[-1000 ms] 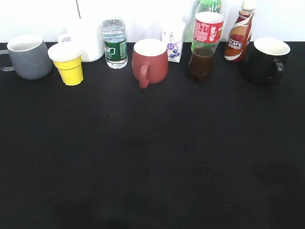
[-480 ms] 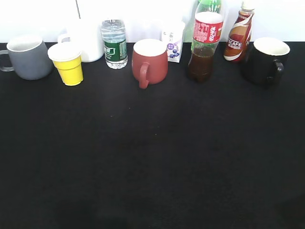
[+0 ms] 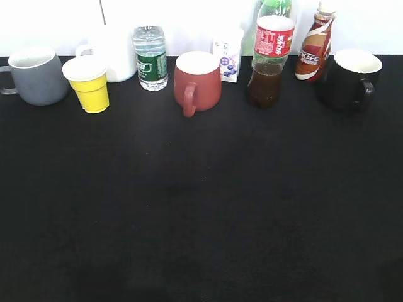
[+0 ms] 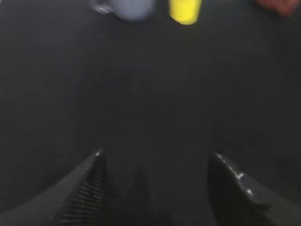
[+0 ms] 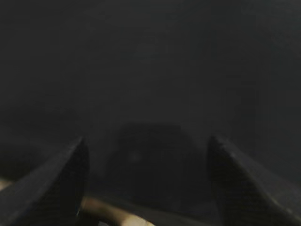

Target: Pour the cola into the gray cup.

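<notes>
The cola bottle, clear with dark liquid and a red label, stands upright at the back right of the black table. The gray cup stands upright at the far back left, its handle pointing left. It shows blurred at the top of the left wrist view. My left gripper is open and empty over bare black table, well short of the cup. My right gripper is open and empty over dark table. Neither gripper shows in the exterior view.
Along the back stand a yellow paper cup, a white mug, a green-labelled water bottle, a red mug, a small carton, a Nescafe bottle and a black mug.
None on the table; the bottles and cups stand as before. The exterior view shifts very slightly.
</notes>
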